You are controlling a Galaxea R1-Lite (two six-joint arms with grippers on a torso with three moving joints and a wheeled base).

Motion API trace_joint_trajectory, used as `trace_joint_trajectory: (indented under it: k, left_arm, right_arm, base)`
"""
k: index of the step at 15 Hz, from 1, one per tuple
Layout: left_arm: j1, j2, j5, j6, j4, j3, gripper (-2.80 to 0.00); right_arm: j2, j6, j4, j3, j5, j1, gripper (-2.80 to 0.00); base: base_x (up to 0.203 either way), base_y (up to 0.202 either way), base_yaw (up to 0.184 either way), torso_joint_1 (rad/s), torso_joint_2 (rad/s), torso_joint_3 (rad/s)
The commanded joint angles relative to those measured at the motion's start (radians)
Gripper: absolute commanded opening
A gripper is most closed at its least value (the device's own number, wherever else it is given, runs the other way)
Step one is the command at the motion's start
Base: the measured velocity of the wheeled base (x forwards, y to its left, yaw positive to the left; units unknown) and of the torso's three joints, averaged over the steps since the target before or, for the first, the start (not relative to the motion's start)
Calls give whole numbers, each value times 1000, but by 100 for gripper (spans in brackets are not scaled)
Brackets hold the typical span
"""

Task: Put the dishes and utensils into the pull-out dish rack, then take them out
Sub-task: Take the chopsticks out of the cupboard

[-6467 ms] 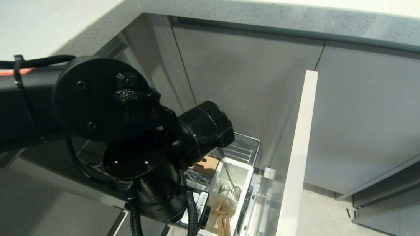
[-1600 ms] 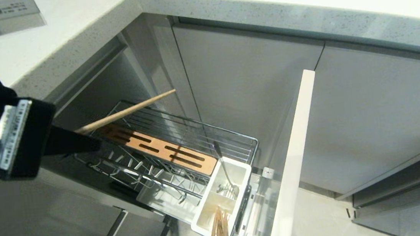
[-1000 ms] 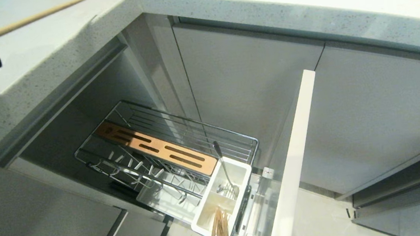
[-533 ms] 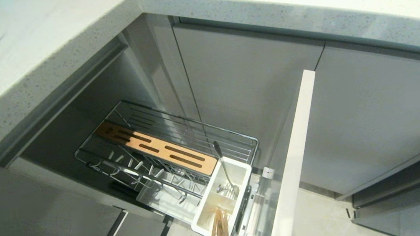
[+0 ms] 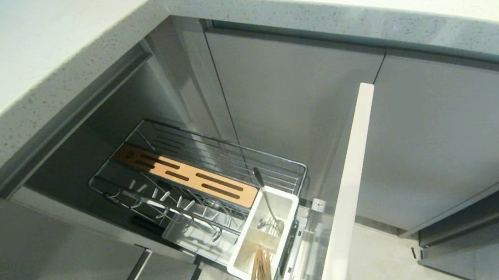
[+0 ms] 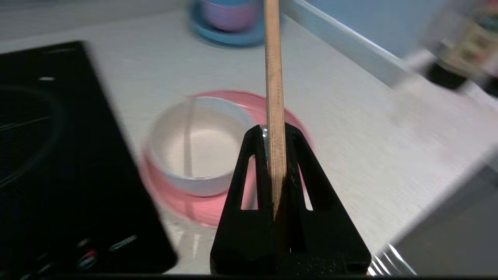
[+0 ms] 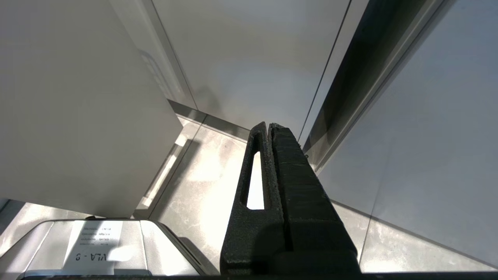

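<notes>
Over the counter [image 6: 350, 128], left gripper [image 6: 275, 134] is clamping a thin light wooden chopstick [image 6: 273, 77] above the white bowl [image 6: 196, 144] sitting on the pink plate [image 6: 202, 206]; right gripper [image 7: 268, 126] is hanging closed, empty.

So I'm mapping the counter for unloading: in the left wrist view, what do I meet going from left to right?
Black cooktop → cream-white bowl on the pink plate → chopstick clamped in the left pincer → blurred dark bottle.
</notes>
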Motion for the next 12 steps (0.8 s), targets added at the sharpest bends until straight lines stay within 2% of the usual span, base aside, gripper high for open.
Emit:
trace_joint_trajectory:
  k: [1,3,4,5,6,8,12]
  left_arm:
    - [184,-72,-2,-46,-56,96,-280]
    - [331,-110,-47,-126,-72,150,-280]
    - [372,-122,-124,-165,-30,163,-280]
    - [377,-116,-187,-178,49,160,-280]
    - [376,-94,-238,-182,89,148,-280]
    - [372,-51,-380,-184,157,124,-280]
    - [324,50,-559,-201,226,83,-280]
  right_arm:
    - [0,0,0,2,0,0,-280]
    - [0,0,0,2,0,0,-280]
    - [0,0,0,2,0,0,-280]
    - [0,0,0,2,0,0,-280]
    - [0,0,0,2,0,0,-280]
    - [0,0,0,2,0,0,-280]
    - [0,0,0,2,0,0,-280]
  base:
    - [0,0,0,0,0,0]
    - [0,0,0,0,0,0]
    - [0,0,0,0,0,0]
    - [0,0,0,0,0,0]
    - [0,0,0,0,0,0]
    - [0,0,0,0,0,0]
    - [0,0,0,0,0,0]
